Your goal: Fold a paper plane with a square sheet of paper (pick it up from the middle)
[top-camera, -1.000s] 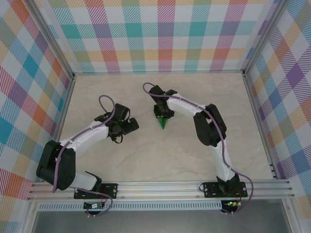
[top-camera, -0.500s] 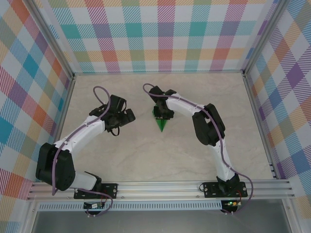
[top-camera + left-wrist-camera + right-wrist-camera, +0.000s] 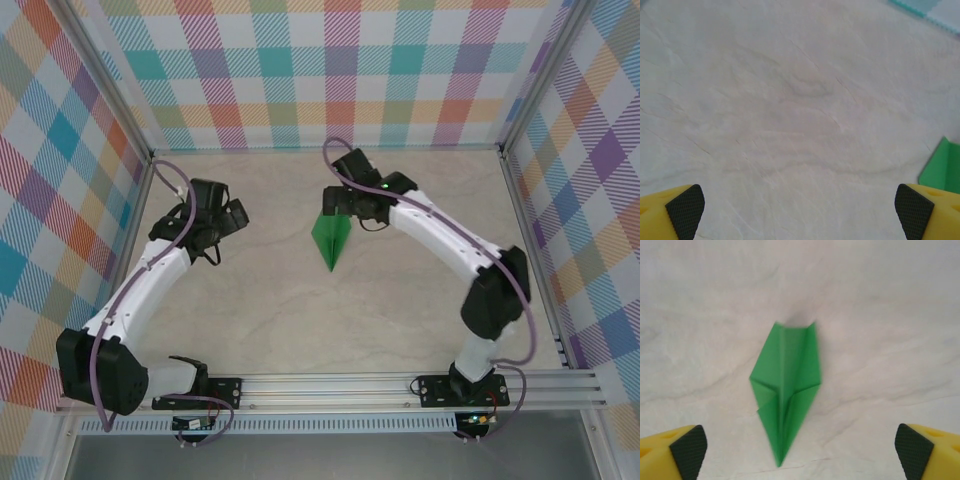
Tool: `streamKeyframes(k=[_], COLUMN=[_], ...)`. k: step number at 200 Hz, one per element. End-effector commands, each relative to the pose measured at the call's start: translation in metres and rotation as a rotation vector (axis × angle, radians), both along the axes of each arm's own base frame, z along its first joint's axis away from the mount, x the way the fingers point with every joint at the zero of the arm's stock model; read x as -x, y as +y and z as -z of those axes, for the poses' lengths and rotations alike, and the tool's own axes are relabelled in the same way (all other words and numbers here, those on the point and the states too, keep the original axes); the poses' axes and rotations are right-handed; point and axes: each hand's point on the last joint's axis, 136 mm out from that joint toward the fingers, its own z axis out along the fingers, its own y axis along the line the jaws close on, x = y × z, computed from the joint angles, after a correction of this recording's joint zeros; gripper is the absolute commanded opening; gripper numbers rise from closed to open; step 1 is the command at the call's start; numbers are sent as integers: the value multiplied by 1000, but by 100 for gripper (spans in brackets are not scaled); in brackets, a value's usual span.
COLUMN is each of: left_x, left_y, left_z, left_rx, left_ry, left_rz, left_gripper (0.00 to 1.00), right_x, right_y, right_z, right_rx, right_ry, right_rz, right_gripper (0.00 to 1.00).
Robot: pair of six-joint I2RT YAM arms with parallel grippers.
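At the near edge, the two arm bases are seen bolted to an aluminium rail (image 3: 330,385). Beyond it, the pale marbled counter (image 3: 300,320) is spread out. Near its middle, the bright-green, pointed paper plane (image 3: 331,238) is laid flat, nose turned toward the near edge, its centre crease and layered wings picked out clearly by the right wrist camera. Just past its wide tail, the right end effector (image 3: 347,207) is held above it, yellow fingers (image 3: 927,450) parted wide, nothing gripped. Off to the left, well apart from the plane, the left end effector (image 3: 232,215) is likewise spread open and empty over bare counter. Farthest back, the scene is closed off by pastel checked walls (image 3: 330,70).
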Motion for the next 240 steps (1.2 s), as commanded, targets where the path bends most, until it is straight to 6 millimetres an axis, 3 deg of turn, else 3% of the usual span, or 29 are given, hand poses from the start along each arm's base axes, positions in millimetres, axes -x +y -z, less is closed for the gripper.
streamKeyframes(k=[1,34,50,81,104,127,156,222,240], left_x=[3,10,11,8,4,-8,-24,-36,-38], left_y=[35,68,77,80,78,68,49,35,33], left_z=[-7,7,21,50,71,81,82,109,116], left_rx=[-126,-228,-276,-342,-353,-338,-307,-245,-238], left_ry=[-57,-119,-136,-186,-187,-256,-359,-397,-395], left_rz=[-78,-193,-208,-169,-118,-49,67,207,222], left_gripper=[100,100,100,100,100,100,100,100,100], right_x=[-8,-1,6,22,32,31,19,-20,-17], right_y=[-66,-153,-190,-232,-256,-259,-248,-228,-226], right_z=[3,1,10,29,57,83,105,128,129], right_rx=[152,203,207,272,308,300,222,88,53], right_ry=[-104,-253,-322,-423,-390,-390,-395,-437,-440], right_rz=[131,290,349,382,428,385,295,133,107], right_gripper=[100,100,100,100,100,100,100,100,100])
